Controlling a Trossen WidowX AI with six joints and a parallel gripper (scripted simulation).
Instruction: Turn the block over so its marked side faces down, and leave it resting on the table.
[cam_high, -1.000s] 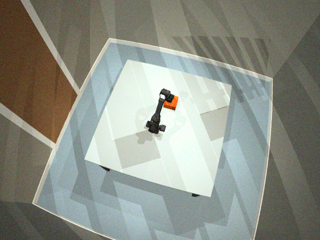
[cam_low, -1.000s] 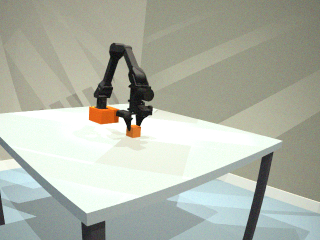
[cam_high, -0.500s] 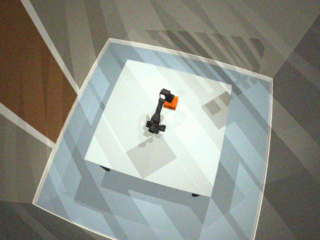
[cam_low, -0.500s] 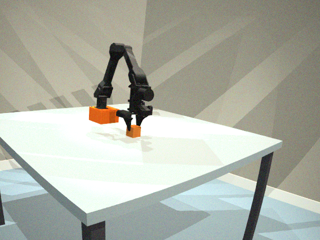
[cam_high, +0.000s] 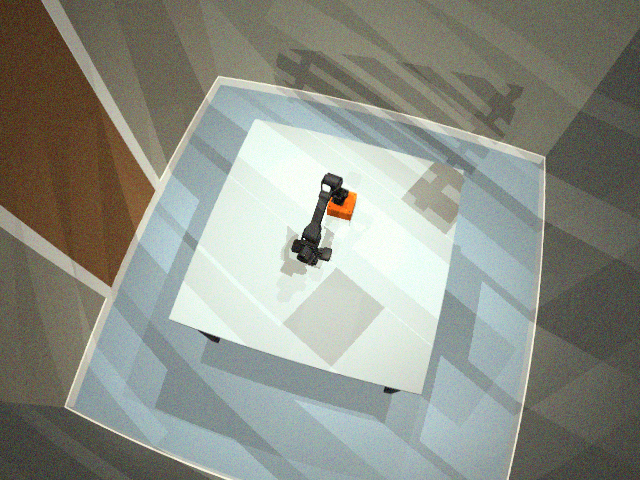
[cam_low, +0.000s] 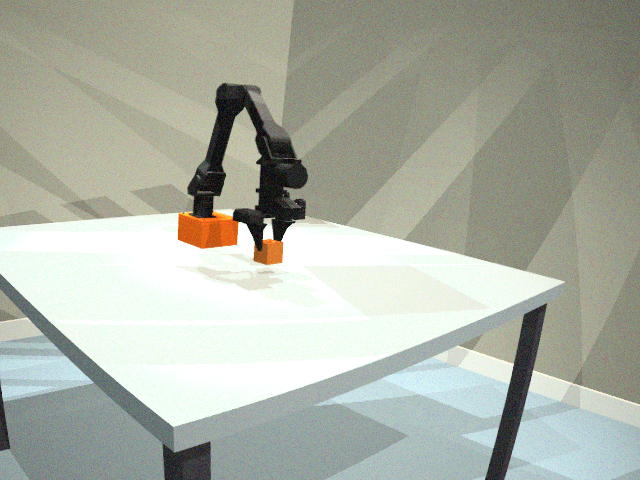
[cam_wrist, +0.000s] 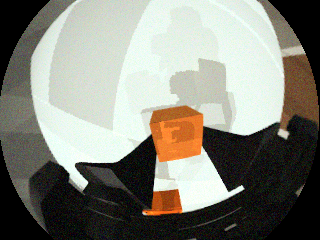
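Gripper (cam_low: 268, 238) clamped half-shut on small orange block (cam_low: 268, 252), block held just above white worktop (cam_low: 361, 320), dark mark facing wrist camera

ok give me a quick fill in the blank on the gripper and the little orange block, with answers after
1. The gripper is shut on the small ____ block.
2. The block's lower face is just above the white ____, slightly lifted.
3. In the wrist view a dark mark shows on the block's ____ face.
4. The arm's base stands on a larger orange ____ behind the block.

Missing words: orange; table; top; box
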